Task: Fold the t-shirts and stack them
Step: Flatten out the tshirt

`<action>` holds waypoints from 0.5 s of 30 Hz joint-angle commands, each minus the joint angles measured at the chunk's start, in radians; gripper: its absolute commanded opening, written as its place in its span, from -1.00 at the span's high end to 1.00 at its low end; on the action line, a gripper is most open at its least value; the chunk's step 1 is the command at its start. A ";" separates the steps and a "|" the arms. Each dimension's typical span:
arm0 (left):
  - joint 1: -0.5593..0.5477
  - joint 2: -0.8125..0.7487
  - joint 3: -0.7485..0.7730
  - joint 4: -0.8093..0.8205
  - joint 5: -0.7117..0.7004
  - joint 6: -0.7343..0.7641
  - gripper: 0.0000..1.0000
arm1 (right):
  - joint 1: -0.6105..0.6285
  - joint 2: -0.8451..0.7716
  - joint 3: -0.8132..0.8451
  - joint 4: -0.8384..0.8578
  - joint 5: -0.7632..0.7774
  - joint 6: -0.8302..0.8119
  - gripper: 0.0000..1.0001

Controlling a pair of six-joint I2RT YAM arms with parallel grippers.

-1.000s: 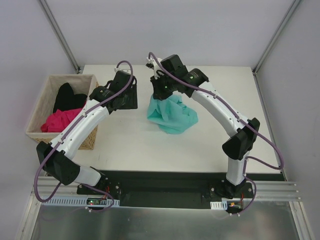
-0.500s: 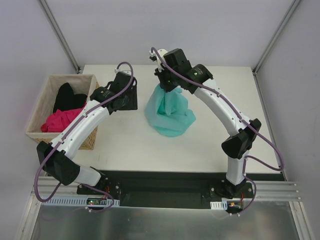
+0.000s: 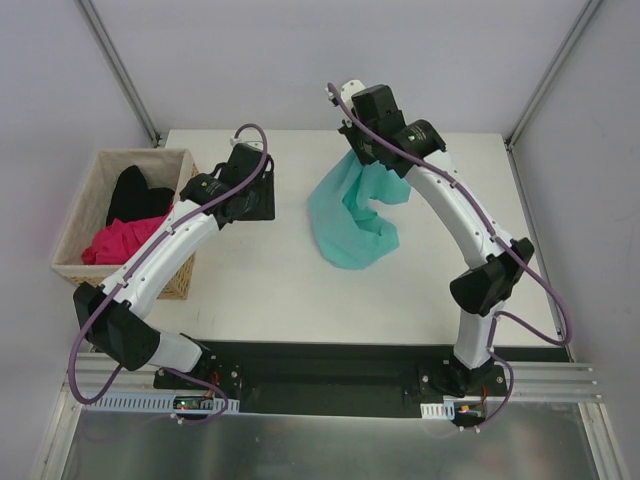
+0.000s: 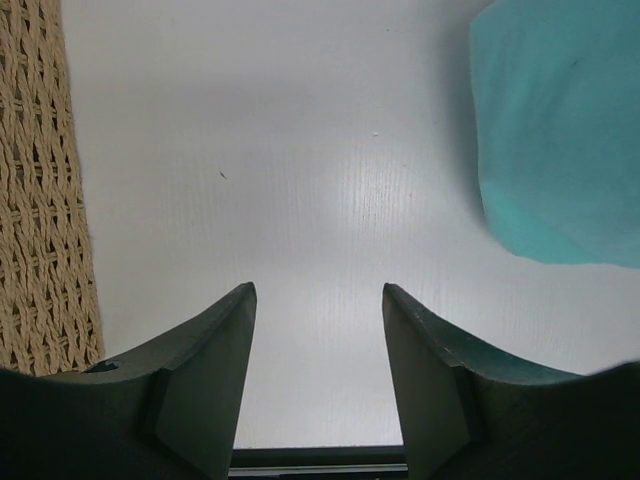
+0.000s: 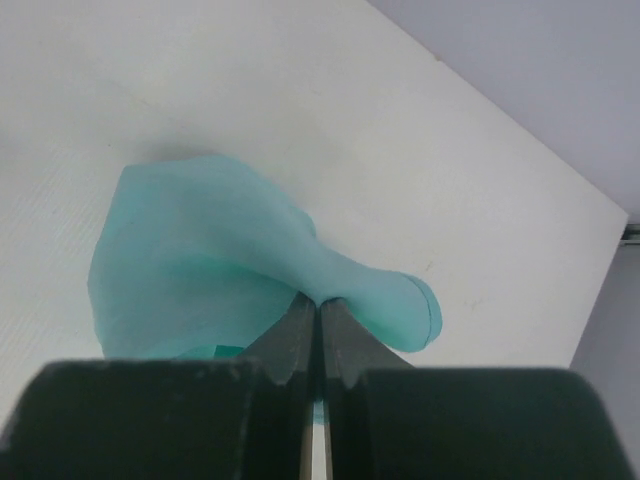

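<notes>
A teal t-shirt [image 3: 350, 215] hangs bunched from my right gripper [image 3: 360, 152], its lower part resting on the white table. In the right wrist view the right gripper [image 5: 320, 303] is shut on a fold of the teal t-shirt [image 5: 200, 260]. My left gripper [image 4: 318, 295] stands open above bare table, left of the teal t-shirt [image 4: 560, 140], with nothing between its fingers. In the top view the left gripper [image 3: 252, 200] hovers between basket and shirt. A magenta pink t-shirt [image 3: 120, 240] and a black t-shirt [image 3: 135, 195] lie in the wicker basket [image 3: 72, 268].
The wicker basket's wall [image 4: 40, 200] stands close on the left of my left gripper. The table [image 3: 290, 290] ends at metal frame posts at the back corners and grey walls beyond.
My right gripper has lifted the teal t-shirt and carried it toward the back right, stretching the cloth out. The left arm has stayed still.
</notes>
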 commanded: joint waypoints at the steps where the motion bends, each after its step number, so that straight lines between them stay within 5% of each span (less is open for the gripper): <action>1: 0.009 0.003 0.013 0.011 0.009 0.036 -0.07 | 0.013 -0.141 0.001 0.078 0.117 -0.075 0.98; 15: 0.009 0.024 0.042 0.011 0.030 0.042 -0.06 | 0.066 -0.206 -0.005 0.231 0.313 -0.213 0.98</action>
